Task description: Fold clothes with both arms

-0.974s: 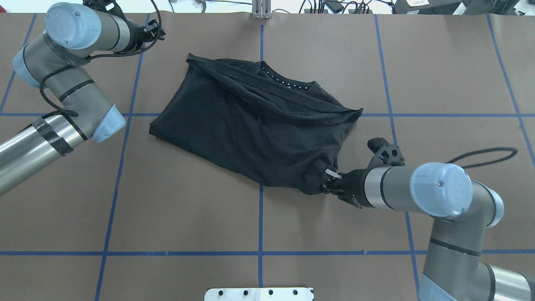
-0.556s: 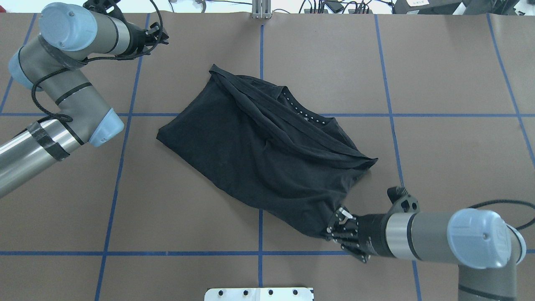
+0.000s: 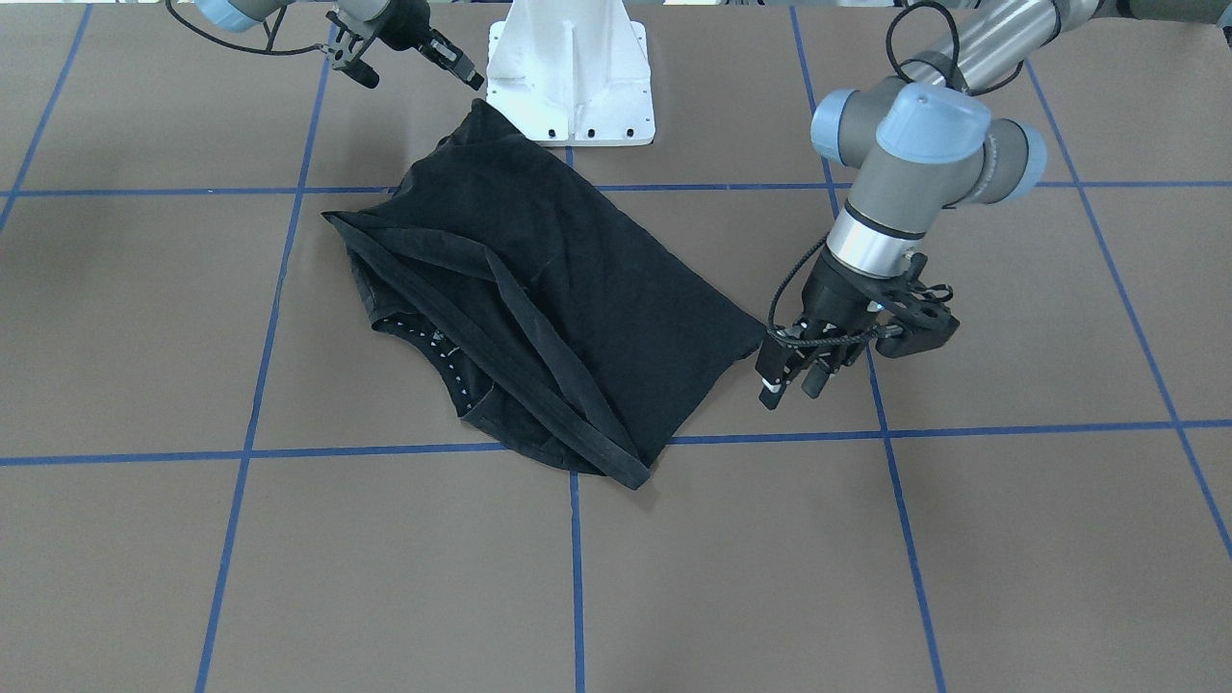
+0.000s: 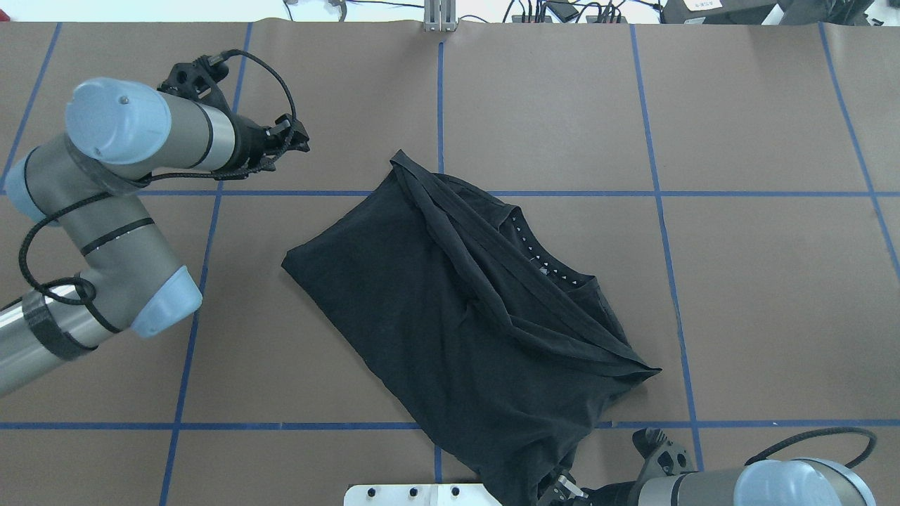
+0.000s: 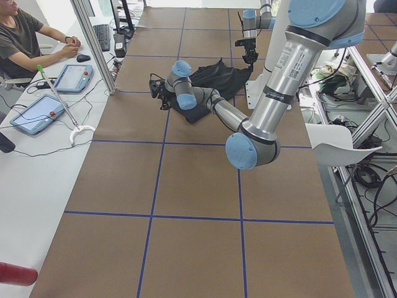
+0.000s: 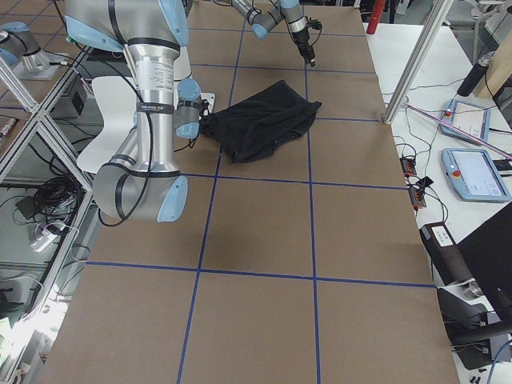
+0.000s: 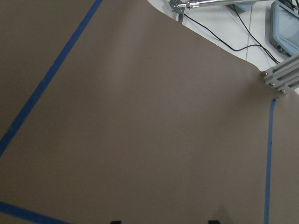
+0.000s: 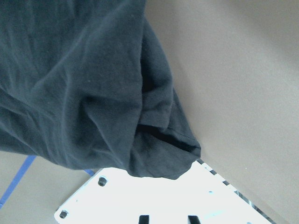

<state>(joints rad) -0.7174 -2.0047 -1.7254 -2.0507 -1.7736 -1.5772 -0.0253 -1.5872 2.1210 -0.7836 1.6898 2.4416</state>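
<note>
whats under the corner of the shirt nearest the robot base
The black t-shirt has its corner draped over the edge of the white base plate, with the brown table cover beside it. How far the plate runs under the cloth cannot be seen.

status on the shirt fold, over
Left tool open, empty, apart from the t-shirt. Right tool open at its near corner. T-shirt bunched, lying diagonally, corner draped over the white base plate. Nothing else in the way.

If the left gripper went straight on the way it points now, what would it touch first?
Most likely the brown paper-covered table: the left gripper tilts downward, and its wrist view shows only that surface ahead. The black t-shirt lies off to its side, though depth is unclear.
</note>
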